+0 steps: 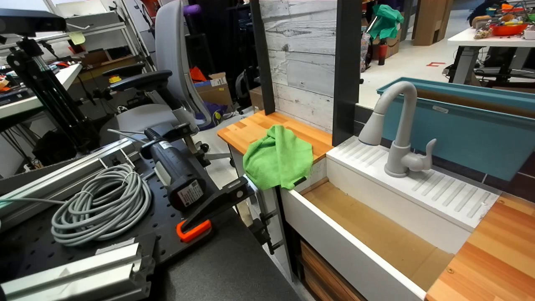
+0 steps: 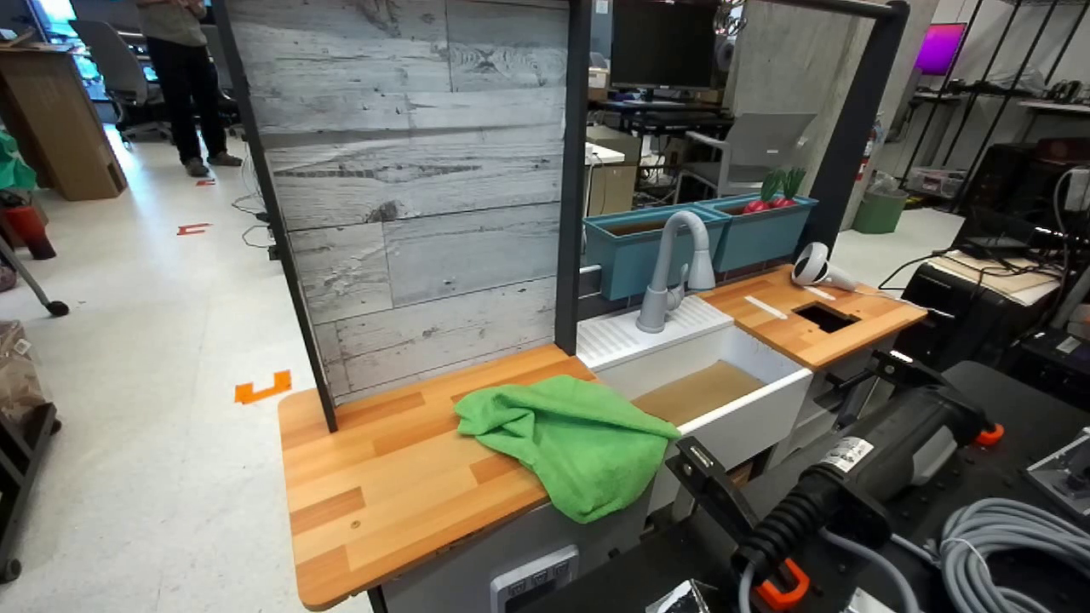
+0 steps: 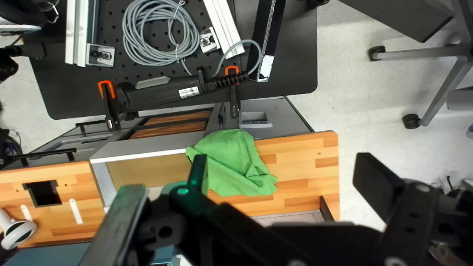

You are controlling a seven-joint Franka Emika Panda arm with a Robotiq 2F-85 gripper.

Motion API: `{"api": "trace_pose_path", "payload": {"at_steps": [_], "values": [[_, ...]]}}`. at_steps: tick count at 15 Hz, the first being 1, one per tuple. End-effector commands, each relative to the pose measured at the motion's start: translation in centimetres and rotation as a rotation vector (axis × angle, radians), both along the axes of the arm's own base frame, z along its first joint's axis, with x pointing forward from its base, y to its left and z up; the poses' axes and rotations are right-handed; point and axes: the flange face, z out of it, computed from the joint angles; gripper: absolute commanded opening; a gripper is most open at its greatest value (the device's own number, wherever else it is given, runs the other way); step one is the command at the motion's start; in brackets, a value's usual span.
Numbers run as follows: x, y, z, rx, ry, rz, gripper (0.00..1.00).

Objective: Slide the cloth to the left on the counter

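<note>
A robot's gripper [image 3: 277,181] stands with its black fingers [image 3: 373,184] spread wide, well apart from a crumpled green cloth [image 3: 231,159]. In the wrist view the cloth shows in the gap between the fingers, closer to the one at the view's left, whose tip overlaps its edge. It lies on a wooden counter [image 3: 303,173] that stretches across the same gap; in both exterior views part of the cloth hangs over the front edge and a corner reaches the front wall of a white sink [image 3: 146,147]. A pale plank panel [image 1: 303,67] at the counter's back, tall in both exterior views, shows low between the fingers.

From the wrist, the sink's brown bottom appears just past the tip of the finger at the view's left. Farther out beyond that finger, a second wooden worktop [image 3: 77,177] bears a white plastic device [image 3: 16,232] and has a dark cutout [image 3: 43,197], while a teal planter [image 3: 51,255] runs behind the finger, low in the view.

Above both fingertips, a black table [image 3: 292,74] carries a black handheld tool [image 3: 159,94], a coil of gray cable [image 3: 190,35] and metal rails [image 3: 75,29]; orange-tipped clamps [image 3: 111,114] sit along the table edge closest to the fingers. Up and beyond the finger at the view's right, the wheeled base of a chair [image 3: 417,54] rests on a pale floor [image 3: 351,96].
</note>
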Motion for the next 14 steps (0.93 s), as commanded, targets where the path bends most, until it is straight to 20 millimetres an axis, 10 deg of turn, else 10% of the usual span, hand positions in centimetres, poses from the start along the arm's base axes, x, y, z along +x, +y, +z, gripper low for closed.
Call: {"api": "trace_pose_path", "payload": {"at_steps": [1,5,14], "values": [[0.0,0.0,0.1,0.0,0.001,0.0,1.0],[0.0,0.0,0.1,0.0,0.001,0.0,1.0],[10.4,-4.3,-3.0,0.014,-0.188,-0.106,1.0]]}}
